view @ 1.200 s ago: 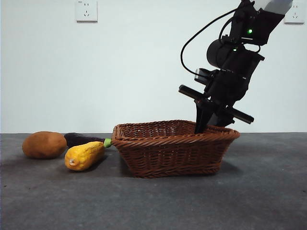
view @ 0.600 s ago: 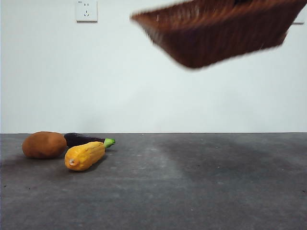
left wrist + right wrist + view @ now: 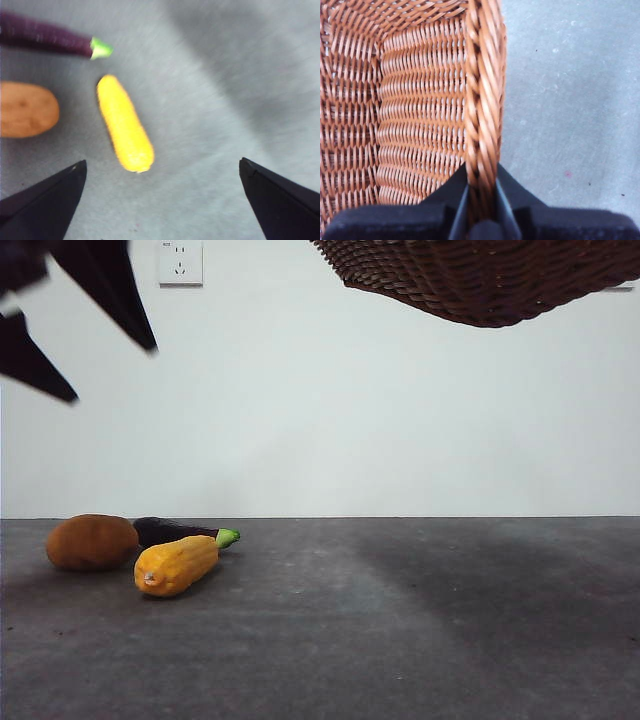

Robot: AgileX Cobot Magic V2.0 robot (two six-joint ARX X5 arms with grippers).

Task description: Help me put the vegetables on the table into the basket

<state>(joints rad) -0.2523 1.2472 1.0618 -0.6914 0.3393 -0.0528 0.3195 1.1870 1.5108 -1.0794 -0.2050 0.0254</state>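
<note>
My right gripper is shut on the braided rim of the wicker basket and holds it high in the air; only the basket's underside shows at the top of the front view. The potato, the yellow squash and the purple eggplant lie together on the table at the left. My left gripper is open above them, its jaws wide apart, with the squash, potato and eggplant below it. It shows as dark tips at the front view's top left.
A white wall stands behind the table, with a socket high on it. The basket's shadow darkens the table at the right.
The basket was lifted off the table and has risen almost out of the front view. The left gripper has come into view at the top left above the vegetables.
</note>
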